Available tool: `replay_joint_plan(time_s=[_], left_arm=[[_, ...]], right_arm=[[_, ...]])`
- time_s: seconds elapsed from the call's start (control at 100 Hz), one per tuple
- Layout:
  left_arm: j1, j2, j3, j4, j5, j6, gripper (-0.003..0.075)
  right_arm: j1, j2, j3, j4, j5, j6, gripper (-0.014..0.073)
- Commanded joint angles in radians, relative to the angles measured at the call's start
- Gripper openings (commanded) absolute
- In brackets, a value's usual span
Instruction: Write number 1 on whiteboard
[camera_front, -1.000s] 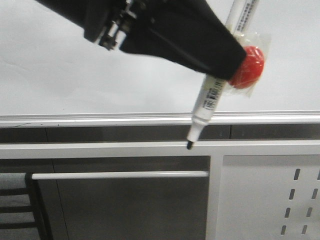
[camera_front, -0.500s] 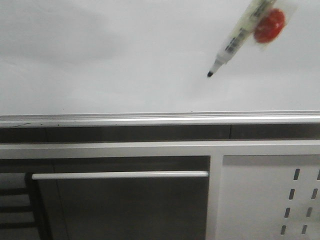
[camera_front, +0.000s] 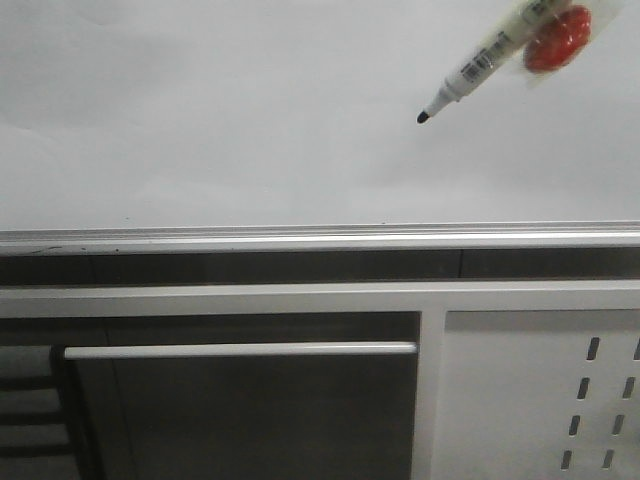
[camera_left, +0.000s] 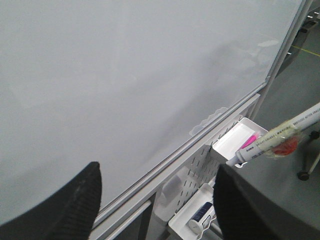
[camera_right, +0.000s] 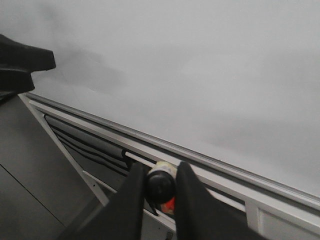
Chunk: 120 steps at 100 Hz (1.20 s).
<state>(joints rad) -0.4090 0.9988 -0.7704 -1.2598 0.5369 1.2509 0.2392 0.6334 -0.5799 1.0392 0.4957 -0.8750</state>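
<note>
The whiteboard (camera_front: 220, 110) fills the upper half of the front view, with its silver rail (camera_front: 300, 238) below. No number 1 stroke shows on it in any view. A white marker (camera_front: 478, 64) with a red round piece (camera_front: 555, 45) taped to it slants in from the top right, its black tip (camera_front: 422, 118) over the board; whether it touches I cannot tell. My right gripper (camera_right: 160, 187) is shut on the marker's end (camera_right: 160, 184). My left gripper (camera_left: 155, 200) is open and empty in front of the whiteboard (camera_left: 125, 75). The marker (camera_left: 280, 140) shows there too.
Below the rail are a grey frame with a white bar (camera_front: 240, 350) and a white perforated panel (camera_front: 540, 390). In the left wrist view, white trays (camera_left: 231, 145) hang on that panel (camera_left: 192, 172), holding a pink pen (camera_left: 248, 141) and another marker (camera_left: 202, 212).
The marker rose up and right: its tip went from below the rail to over the board. The black arm that held it has left the front view.
</note>
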Motion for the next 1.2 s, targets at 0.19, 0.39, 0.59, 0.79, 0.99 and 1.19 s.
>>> replay_joint_plan(time_s=[0.19, 0.39, 0.59, 0.79, 0.99, 1.19], left_arm=[[0.0, -0.018, -0.024, -0.057, -0.047, -0.009, 0.0438], [0.0, -0.018, -0.024, -0.061, -0.067, -0.009, 0.0438], [0.0, -0.018, -0.024, -0.068, -0.094, -0.009, 0.0438], [0.0, -0.018, -0.024, -0.077, -0.112, -0.009, 0.0438], [0.0, -0.018, -0.024, -0.077, -0.112, -0.009, 0.0438], [0.0, -0.018, -0.024, -0.078, -0.112, -0.009, 0.0438]], right_arm=[[0.001, 0.006, -0.024, 0.273, -0.065, -0.289, -0.0051], [0.001, 0.006, -0.024, 0.379, -0.088, -0.433, -0.0049], [0.001, 0.038, -0.024, 0.415, -0.056, -0.522, -0.0043], [0.001, 0.085, -0.024, 0.496, -0.04, -0.635, -0.0043], [0.043, 0.121, -0.017, 0.498, -0.042, -0.687, -0.0043], [0.151, 0.159, -0.01, 0.535, -0.137, -0.774, -0.0043]])
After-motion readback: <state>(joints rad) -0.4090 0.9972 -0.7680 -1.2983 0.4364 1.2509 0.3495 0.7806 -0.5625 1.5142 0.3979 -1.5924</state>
